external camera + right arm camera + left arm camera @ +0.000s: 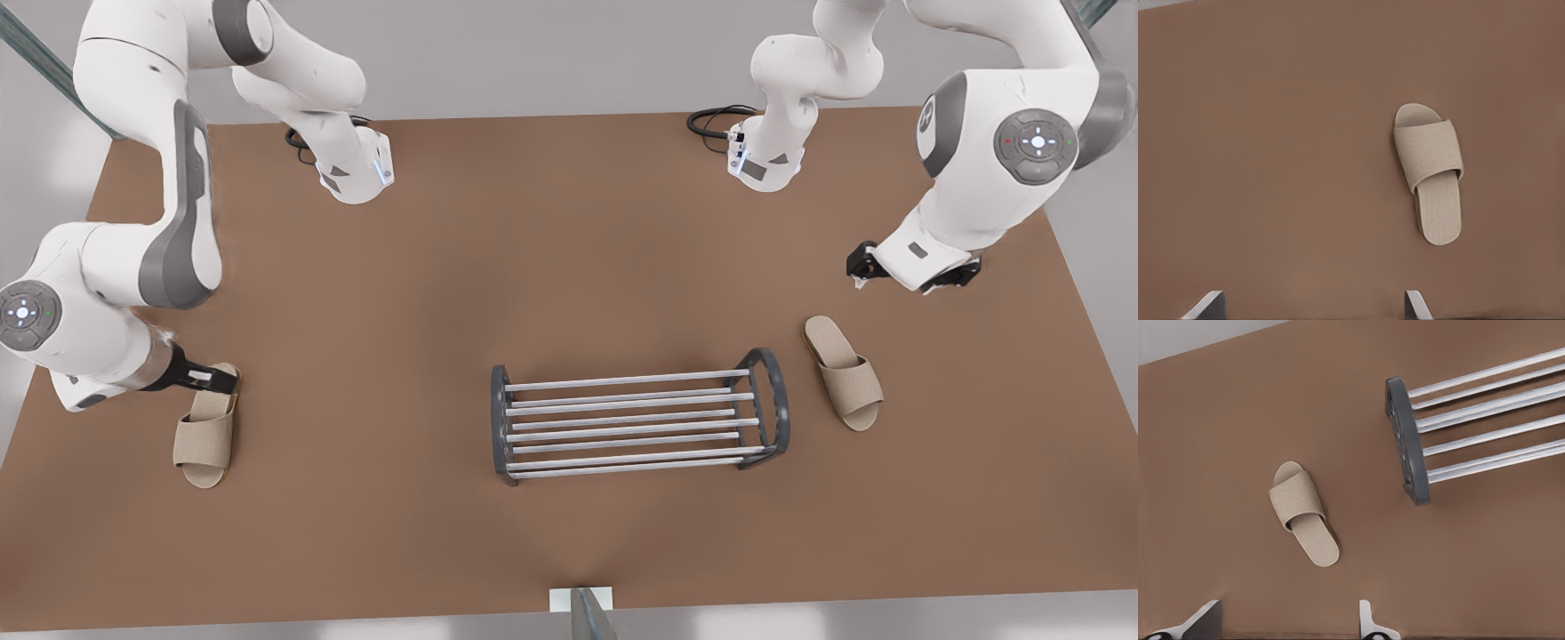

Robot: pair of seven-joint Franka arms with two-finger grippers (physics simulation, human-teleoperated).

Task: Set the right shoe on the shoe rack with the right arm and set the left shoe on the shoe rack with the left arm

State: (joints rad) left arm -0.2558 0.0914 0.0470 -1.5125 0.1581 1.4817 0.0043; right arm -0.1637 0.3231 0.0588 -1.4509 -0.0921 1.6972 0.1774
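The shoe rack (502, 418) stands at mid-table, and its dark end frame (1408, 440) also appears in the left wrist view. The left shoe (845, 373) (1301, 513) lies flat just beyond the rack's end on the front view's right. My left gripper (909, 271) (1288, 620) hovers open, a little farther back than this shoe. The right shoe (204, 436) (1431, 167) lies near the front view's left edge. My right gripper (213, 380) (1311, 303) is open over its heel end and holds nothing.
The brown table (569, 267) carries both arm bases at the back (356, 169) (765, 160), each with a black cable beside it. A small post (587, 613) stands at the middle of the front edge. Wide bare tabletop separates the right shoe from the rack.
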